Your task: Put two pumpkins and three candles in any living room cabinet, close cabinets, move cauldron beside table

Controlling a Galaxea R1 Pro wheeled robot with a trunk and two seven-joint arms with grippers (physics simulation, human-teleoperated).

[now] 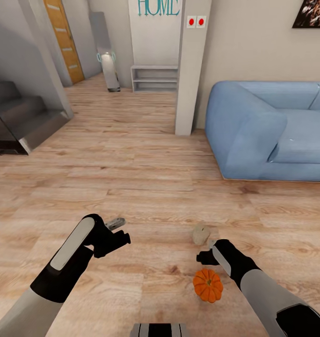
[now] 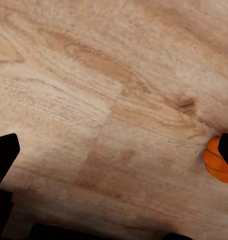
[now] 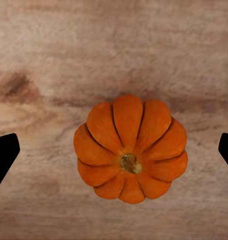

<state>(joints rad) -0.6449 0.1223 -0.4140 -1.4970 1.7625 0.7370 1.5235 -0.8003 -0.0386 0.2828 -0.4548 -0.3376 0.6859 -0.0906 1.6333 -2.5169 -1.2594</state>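
A bright orange ribbed pumpkin sits on the wooden floor in front of me, a little to the right. My right gripper hangs directly above it, open. In the right wrist view the pumpkin lies centred between the wide-spread fingertips, stem up and apart from both. A beige-tan candle rests on the floor just beyond the right gripper. My left gripper is open over bare floor to the left. The pumpkin's edge shows beside one left fingertip.
A blue sofa stands at the right, with a white pillar beside it. A dark staircase is at the far left. A low grey shelf and an orange door are at the back. Wooden floor stretches between them.
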